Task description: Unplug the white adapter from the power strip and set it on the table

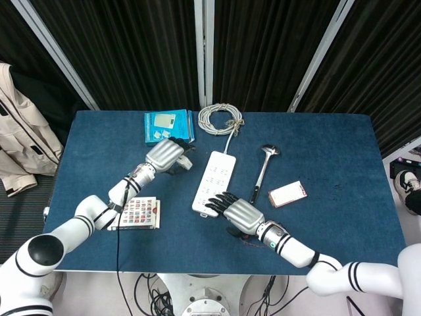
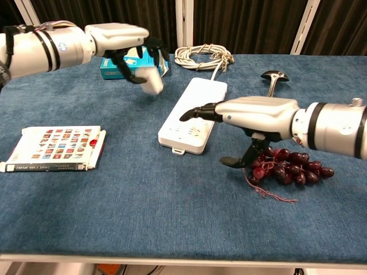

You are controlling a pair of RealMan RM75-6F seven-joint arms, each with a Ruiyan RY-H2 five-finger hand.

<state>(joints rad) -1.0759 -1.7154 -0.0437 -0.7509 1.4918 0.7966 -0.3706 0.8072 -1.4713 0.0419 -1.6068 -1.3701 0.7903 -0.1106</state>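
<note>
I have the white adapter (image 2: 152, 83) pinched in my left robot hand (image 2: 127, 50), clear of the power strip (image 2: 193, 114) and hanging over the tabletop (image 2: 143, 195) to the strip's left, near the teal box (image 2: 109, 67). In the head view most of it shows beside the fingers. My right robot hand (image 2: 252, 112) holds nothing; its fingers lie spread and flat, fingertips (image 2: 192, 113) over the near end of the strip, though I cannot tell if they actually touch it.

I judge the adapter to be a light, rigid plastic block with smooth sides, so it could slip or twist if my pinch loosens unevenly. It hangs tilted from the fingers, gripped at its upper part, which leaves the lower end free to meet the cloth first. The blue surface looks soft and grippy, so the block should stay put once it lands. I would lower it on bare cloth between the strip and the picture booklet (image 2: 54, 149), well away from the grapes (image 2: 292, 171), then part the fingers.
</note>
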